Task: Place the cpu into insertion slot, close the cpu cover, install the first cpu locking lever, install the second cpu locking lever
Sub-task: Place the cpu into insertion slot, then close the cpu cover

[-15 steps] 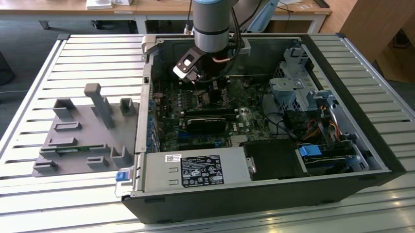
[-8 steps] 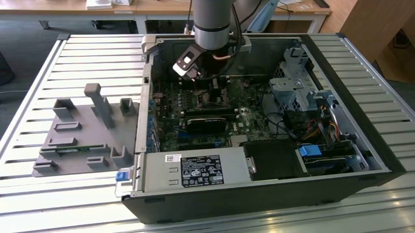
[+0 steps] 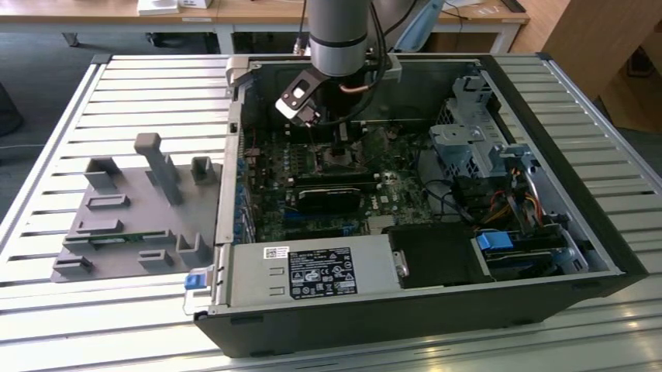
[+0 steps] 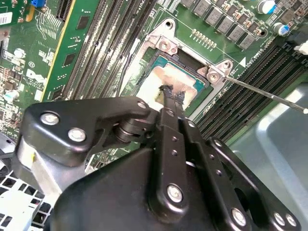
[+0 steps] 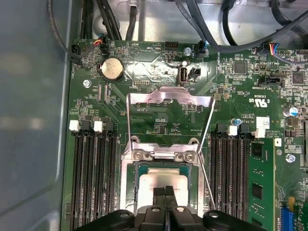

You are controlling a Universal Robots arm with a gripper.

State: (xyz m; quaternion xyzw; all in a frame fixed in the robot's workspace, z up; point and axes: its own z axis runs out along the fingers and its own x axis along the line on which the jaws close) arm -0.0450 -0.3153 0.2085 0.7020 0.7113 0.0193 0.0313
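**Placing step, near its end**

With the gripper (image 5: 166, 192) jaws pressed together, touches, or nearly touches, the cpu (image 5: 147, 185) lying in its socket. Beyond, leaves the cpu cover (image 5: 169, 92) tipped open. Likely calls for backing clear before lowering that cover.

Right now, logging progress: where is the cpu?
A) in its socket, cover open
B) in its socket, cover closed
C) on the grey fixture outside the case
A: the cpu sits in its socket, with the cpu cover swung back open.
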